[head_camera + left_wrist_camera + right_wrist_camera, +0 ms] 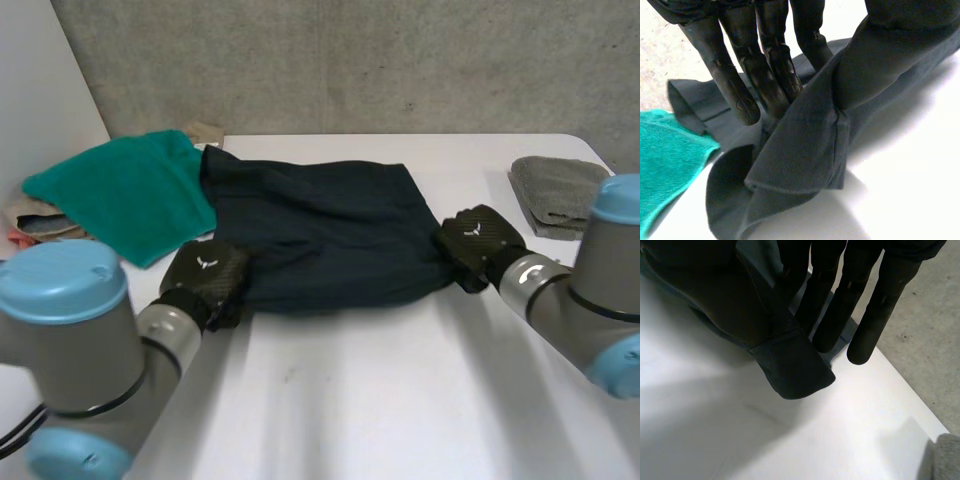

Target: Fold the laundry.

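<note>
Two corners are pinched. A teal terry towel (120,190) butts against the left side of the dark navy fabric garment (320,230) on the white bench (400,380). The left robot hand (205,270) grips the garment's near-left corner, the right robot hand (478,240) its near-right one. I'd lift both evenly, then lay them on the garment's far edge.

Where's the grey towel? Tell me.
In the head view, the folded grey towel lies on the table by its far right edge, beyond the right hand, apart from the dark garment.
</note>
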Controlling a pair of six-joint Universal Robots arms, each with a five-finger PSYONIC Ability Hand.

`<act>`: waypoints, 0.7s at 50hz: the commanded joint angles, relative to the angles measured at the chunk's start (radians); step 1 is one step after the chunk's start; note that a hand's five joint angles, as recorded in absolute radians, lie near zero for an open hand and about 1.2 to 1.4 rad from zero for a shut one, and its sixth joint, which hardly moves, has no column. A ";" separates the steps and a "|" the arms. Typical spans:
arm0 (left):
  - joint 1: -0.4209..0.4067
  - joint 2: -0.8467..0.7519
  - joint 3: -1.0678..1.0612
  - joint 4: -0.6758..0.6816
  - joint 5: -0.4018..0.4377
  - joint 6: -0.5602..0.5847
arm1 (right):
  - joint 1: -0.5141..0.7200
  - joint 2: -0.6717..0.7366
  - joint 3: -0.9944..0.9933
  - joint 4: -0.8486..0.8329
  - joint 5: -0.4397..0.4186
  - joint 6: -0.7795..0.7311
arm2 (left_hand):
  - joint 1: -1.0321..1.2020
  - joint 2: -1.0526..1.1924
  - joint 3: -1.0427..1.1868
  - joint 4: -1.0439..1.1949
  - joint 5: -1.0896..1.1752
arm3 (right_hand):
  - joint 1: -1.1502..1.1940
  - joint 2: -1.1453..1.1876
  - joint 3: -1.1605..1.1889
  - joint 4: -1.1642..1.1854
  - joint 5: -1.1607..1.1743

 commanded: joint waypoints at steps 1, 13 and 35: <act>-0.043 0.210 -0.082 -0.288 0.005 0.156 | -0.015 -0.206 0.116 0.279 0.005 -0.230 | 0.270 0.203 0.208 0.200 0.210 | 0.298 0.232 0.215 0.200 0.243; -0.154 0.390 -0.085 -0.667 0.125 0.161 | -0.058 -0.450 0.251 0.726 0.014 -0.413 | 0.270 0.203 0.208 0.200 0.210 | 0.298 0.232 0.215 0.200 0.243; 0.033 -0.260 0.437 0.123 0.122 0.454 | 0.108 0.050 -0.217 0.061 0.229 -0.169 | 0.270 0.203 0.208 0.200 0.210 | 0.298 0.232 0.215 0.200 0.243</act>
